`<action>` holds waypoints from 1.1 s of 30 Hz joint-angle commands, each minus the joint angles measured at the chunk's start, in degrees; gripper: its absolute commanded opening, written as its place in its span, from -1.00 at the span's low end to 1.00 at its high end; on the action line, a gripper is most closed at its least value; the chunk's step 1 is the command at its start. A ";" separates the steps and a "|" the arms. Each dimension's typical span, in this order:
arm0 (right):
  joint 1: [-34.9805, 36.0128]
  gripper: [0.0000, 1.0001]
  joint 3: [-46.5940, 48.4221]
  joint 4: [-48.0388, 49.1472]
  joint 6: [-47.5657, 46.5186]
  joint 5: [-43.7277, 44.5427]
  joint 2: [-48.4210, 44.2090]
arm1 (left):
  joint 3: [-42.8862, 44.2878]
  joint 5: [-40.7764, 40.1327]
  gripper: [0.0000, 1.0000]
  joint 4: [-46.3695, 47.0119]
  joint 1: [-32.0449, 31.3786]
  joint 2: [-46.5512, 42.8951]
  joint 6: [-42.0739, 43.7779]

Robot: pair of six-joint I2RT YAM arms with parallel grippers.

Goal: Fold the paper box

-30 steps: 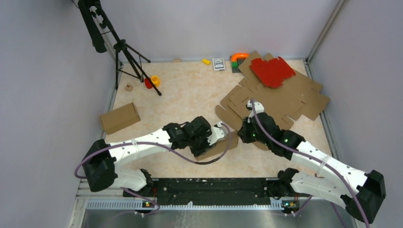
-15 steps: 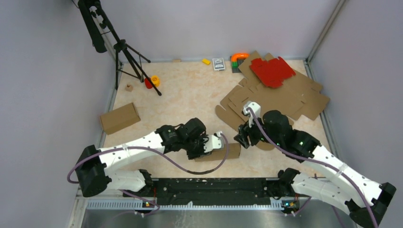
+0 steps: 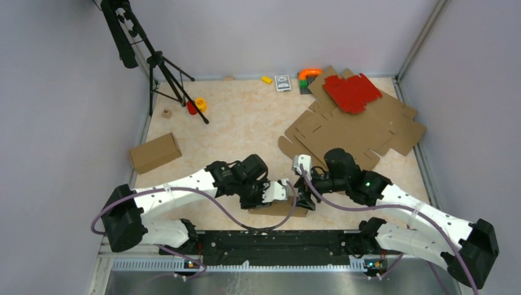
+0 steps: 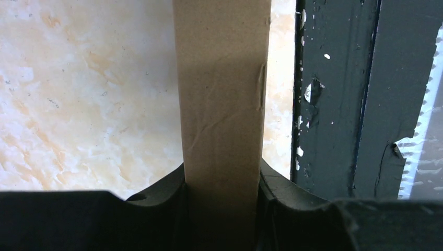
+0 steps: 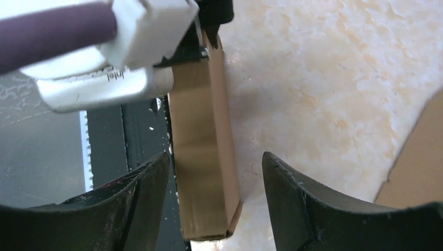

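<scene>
The paper box (image 3: 287, 208) is a folded brown cardboard box lying near the table's front edge, seen close up in the left wrist view (image 4: 222, 94). My left gripper (image 3: 269, 194) is shut on it, both jaws pressed against its narrow sides (image 4: 222, 180). My right gripper (image 3: 305, 195) is open, and its fingers (image 5: 300, 196) straddle the box's right end (image 5: 202, 172) with gaps on both sides. The box's end is not shut flat.
A second folded brown box (image 3: 155, 152) lies at the left. Flat brown cardboard sheets (image 3: 359, 130) with a red die-cut sheet (image 3: 351, 92) on top fill the back right. A tripod (image 3: 164, 69) stands back left. The black base rail (image 3: 276, 238) runs just beside the held box.
My right gripper has opened and swung left and nearer, coming around the box's right end. My left gripper has carried the box toward the front edge.
</scene>
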 commanded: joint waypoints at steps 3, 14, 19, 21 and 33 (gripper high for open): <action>2.32 0.26 -1.32 7.79 -5.16 -7.69 5.33 | 1.75 1.66 -0.56 0.18 -0.11 0.70 0.92; 5.31 0.08 -4.94 12.66 -3.82 -4.13 8.57 | 0.86 -1.60 -0.43 2.56 -0.16 -1.29 -1.71; 6.87 -0.03 -6.91 20.01 -0.51 -1.56 10.95 | -0.24 -3.67 -0.46 2.93 -0.14 -3.72 -1.86; 7.00 -0.07 -8.63 24.38 1.07 -0.38 11.04 | -0.94 -5.00 -0.47 2.17 -0.14 -4.47 -1.72; 9.79 -0.39 -12.31 30.04 1.03 4.09 12.27 | -2.20 -8.13 0.11 3.99 -0.12 -7.28 -4.08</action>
